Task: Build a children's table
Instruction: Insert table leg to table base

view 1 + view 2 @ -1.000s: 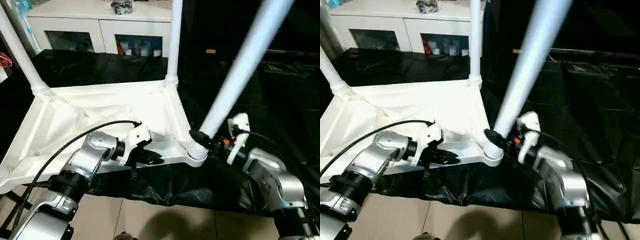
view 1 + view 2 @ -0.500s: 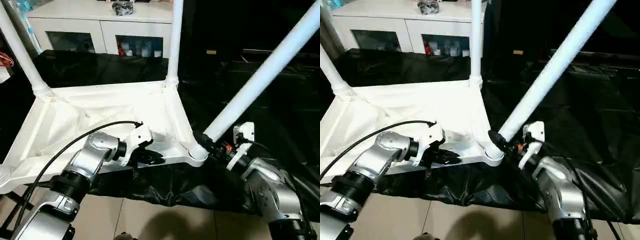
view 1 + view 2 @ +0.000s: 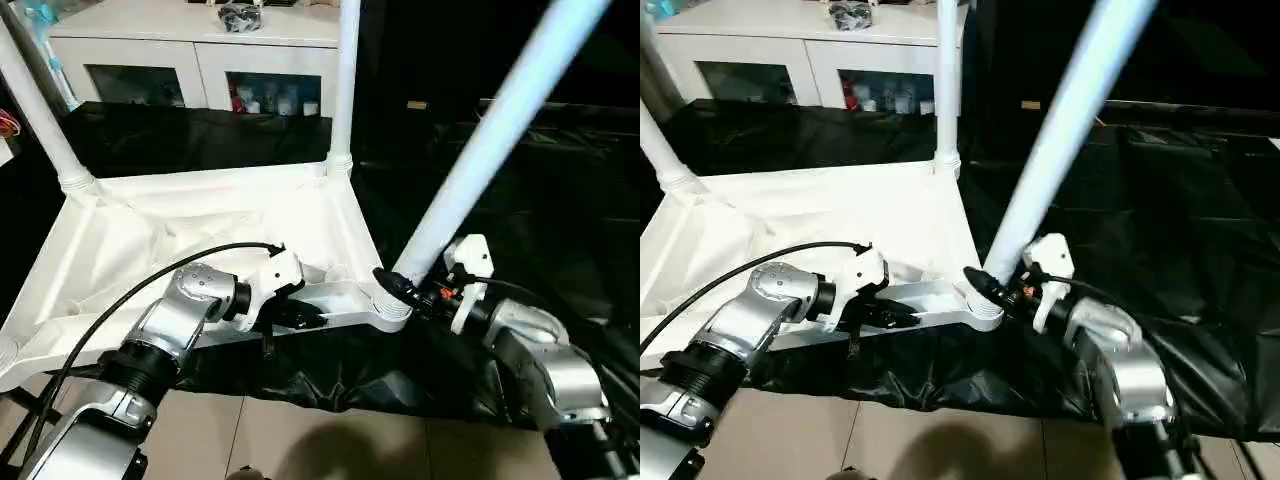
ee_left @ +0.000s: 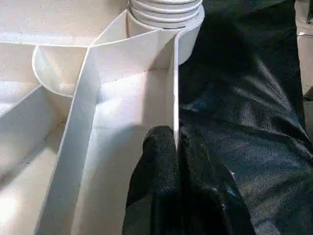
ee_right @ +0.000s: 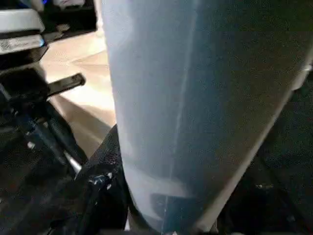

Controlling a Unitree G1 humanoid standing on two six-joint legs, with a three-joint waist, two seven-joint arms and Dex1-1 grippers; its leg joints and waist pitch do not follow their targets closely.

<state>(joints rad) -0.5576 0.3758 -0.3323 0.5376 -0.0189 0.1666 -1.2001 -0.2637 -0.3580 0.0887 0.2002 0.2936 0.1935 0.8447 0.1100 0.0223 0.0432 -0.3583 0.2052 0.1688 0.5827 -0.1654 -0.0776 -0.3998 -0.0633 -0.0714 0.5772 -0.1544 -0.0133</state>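
A white cabinet (image 3: 190, 45) with glass doors stands at the far side, behind a worktop draped in crinkled, glossy black sheeting (image 3: 200, 135). In the left eye view, the children's table (image 3: 200, 240) lies upside down on that sheeting, its smooth white plastic underside rimmed and ribbed. Round tapered legs rise from the far-left socket (image 3: 35, 105) and the far-right socket (image 3: 344, 80), and a third leg (image 3: 480, 150) leans up and to the right from the ridged collar at the near-right corner. The left gripper (image 3: 305, 318) sits at the table's near rim; the right gripper (image 3: 398, 285) is at the base of the leaning leg. In the right eye view the same layout shows. In the left wrist view, the black rubbery fingers (image 4: 161, 161) are clamped together on the thin upright rim wall, near the ribbed corner socket (image 4: 166, 10). In the right wrist view, the fingers (image 5: 110, 166) grip round the smooth pale leg.
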